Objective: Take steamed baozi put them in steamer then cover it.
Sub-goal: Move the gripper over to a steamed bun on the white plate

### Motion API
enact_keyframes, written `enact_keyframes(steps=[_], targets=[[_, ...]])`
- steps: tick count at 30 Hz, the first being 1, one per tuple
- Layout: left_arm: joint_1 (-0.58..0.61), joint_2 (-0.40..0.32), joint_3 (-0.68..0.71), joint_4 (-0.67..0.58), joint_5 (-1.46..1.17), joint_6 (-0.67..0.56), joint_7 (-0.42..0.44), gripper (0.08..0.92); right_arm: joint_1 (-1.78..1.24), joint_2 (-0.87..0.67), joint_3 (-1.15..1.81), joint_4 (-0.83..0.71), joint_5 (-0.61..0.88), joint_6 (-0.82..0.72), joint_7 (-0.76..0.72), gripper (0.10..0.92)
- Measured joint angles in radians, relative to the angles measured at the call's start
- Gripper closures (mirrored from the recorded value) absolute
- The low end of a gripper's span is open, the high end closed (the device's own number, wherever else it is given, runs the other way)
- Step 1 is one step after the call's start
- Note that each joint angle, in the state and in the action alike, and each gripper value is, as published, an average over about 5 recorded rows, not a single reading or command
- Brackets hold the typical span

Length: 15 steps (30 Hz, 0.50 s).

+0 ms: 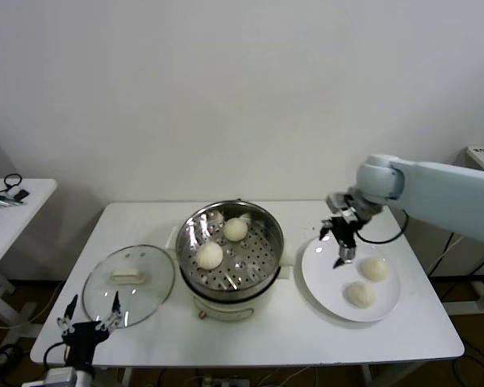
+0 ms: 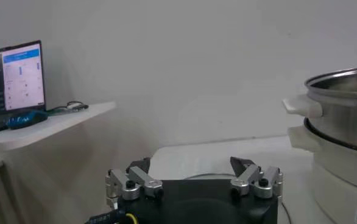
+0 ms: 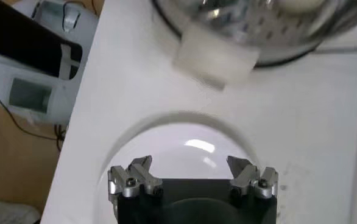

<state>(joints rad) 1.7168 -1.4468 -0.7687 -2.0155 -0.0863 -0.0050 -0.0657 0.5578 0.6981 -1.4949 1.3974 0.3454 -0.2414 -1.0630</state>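
I see right gripper (image 1: 344,243) open, empty over plate (image 1: 316,274); wrist cam hides both plate baozi (image 1: 375,268). Left gripper (image 1: 89,316) open, parked.

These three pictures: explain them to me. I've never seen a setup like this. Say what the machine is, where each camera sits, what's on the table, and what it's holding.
This is a two-armed robot. The wide picture comes from a camera on its head, looking down at a white table. The other two come from cameras on its wrists, each looking past that arm's own gripper.

On the table, the shiny steamer in the middle holds two baozi. Two more baozi wait on a white plate to the robot's right. The glass cover lies flat to its left.

The right gripper hovers open over the plate, holding nothing. The left gripper rests open at the table's near edge by the cover, also empty.
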Motion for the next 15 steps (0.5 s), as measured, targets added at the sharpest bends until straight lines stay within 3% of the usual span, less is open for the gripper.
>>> enact_keyframes(steps=[15], targets=[[-0.001,-0.02,0.004,-0.002,0.041,0.006,-0.005,0.177,-0.279,-0.053,0.185,-0.092,-0.187,0.024,-0.009,0.203]])
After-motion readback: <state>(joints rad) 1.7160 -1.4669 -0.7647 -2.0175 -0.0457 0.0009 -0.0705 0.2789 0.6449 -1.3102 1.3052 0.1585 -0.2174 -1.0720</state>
